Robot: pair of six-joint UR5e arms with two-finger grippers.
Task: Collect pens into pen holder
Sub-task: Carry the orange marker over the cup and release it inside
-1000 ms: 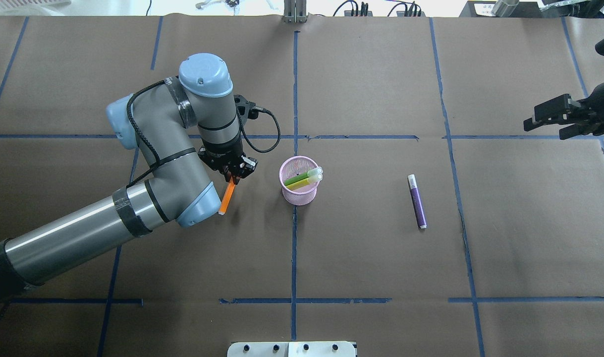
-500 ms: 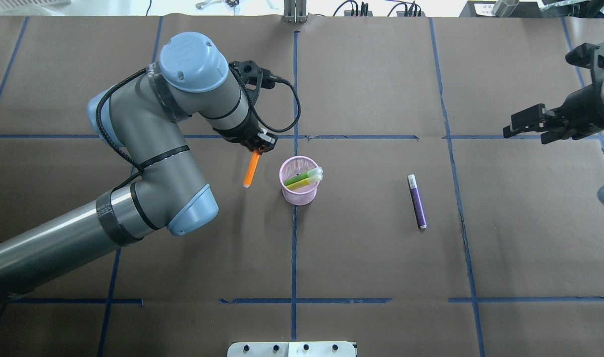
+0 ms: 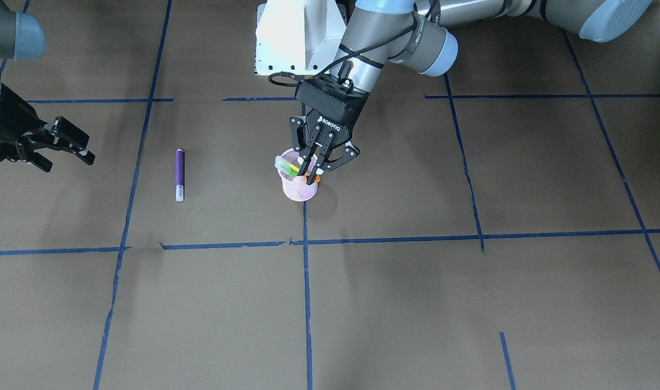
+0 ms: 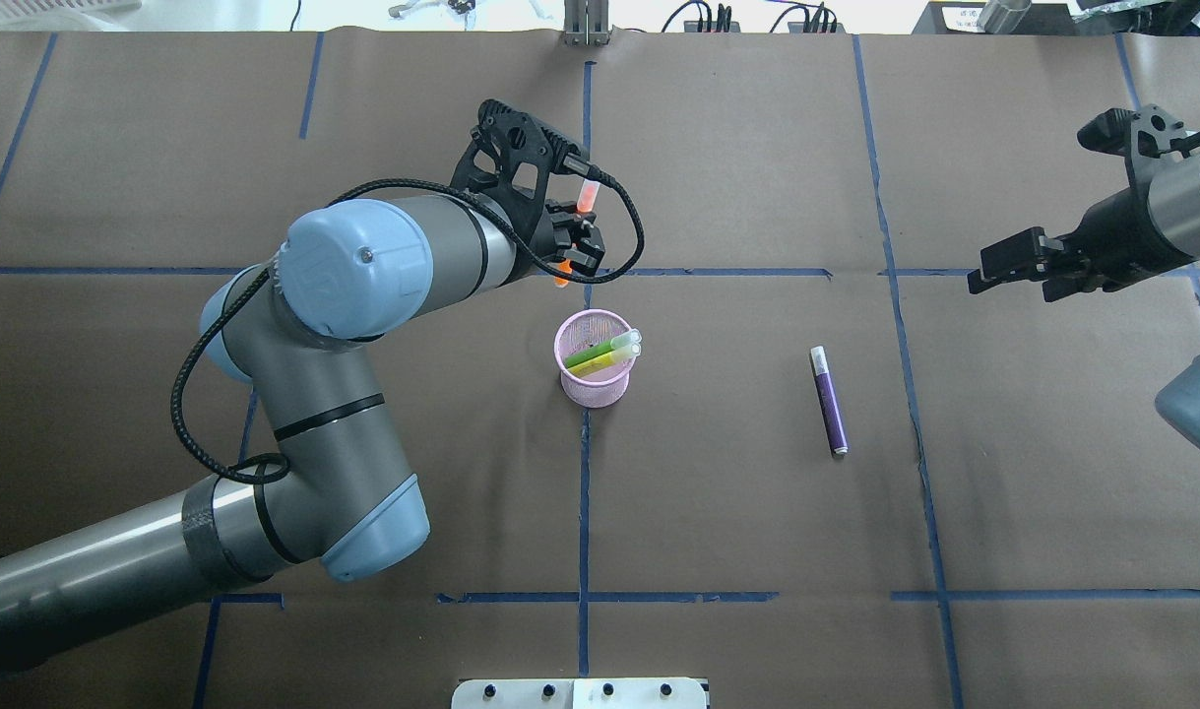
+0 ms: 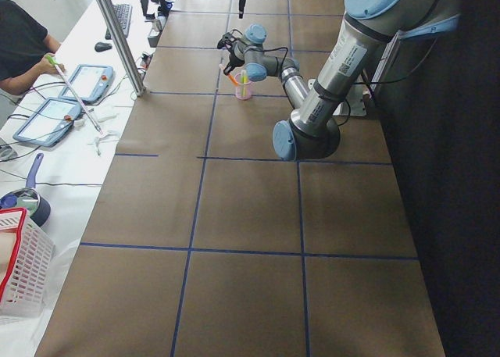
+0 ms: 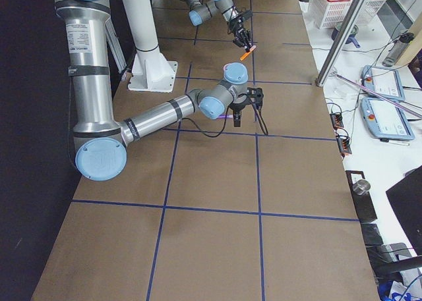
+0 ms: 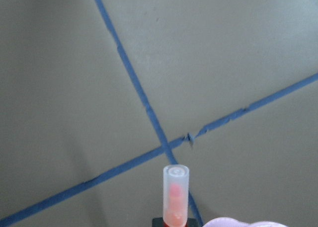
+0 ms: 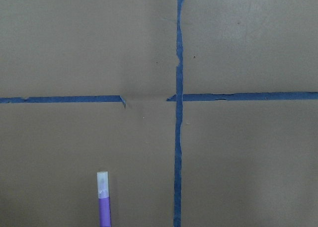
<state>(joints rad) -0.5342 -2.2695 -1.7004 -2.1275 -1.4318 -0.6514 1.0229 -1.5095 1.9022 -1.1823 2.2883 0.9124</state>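
Note:
The pink mesh pen holder [image 4: 597, 382] stands at the table's middle with a green pen [image 4: 592, 354] and a yellow-green one leaning in it. My left gripper [image 4: 572, 258] is shut on the orange pen [image 4: 586, 195] and holds it raised, just beyond the holder's far rim. In the front view the left gripper [image 3: 310, 174] hangs over the holder [image 3: 298, 190]. The left wrist view shows the orange pen's pale cap [image 7: 176, 193]. The purple pen [image 4: 829, 400] lies flat to the right and also shows in the right wrist view [image 8: 104, 201]. My right gripper [image 4: 1015, 262] is open and empty, raised at the far right.
Brown paper with blue tape lines [image 4: 585, 197] covers the table. A white mount plate [image 4: 580, 693] sits at the near edge. Cables and clutter lie beyond the far edge [image 4: 698, 18]. An operator sits at tablets off the table's far side [image 5: 23, 48].
My left gripper lifted the orange pen from left of the holder and swung it to the holder's far side, turning it. My right gripper moved a little left, toward the purple pen.

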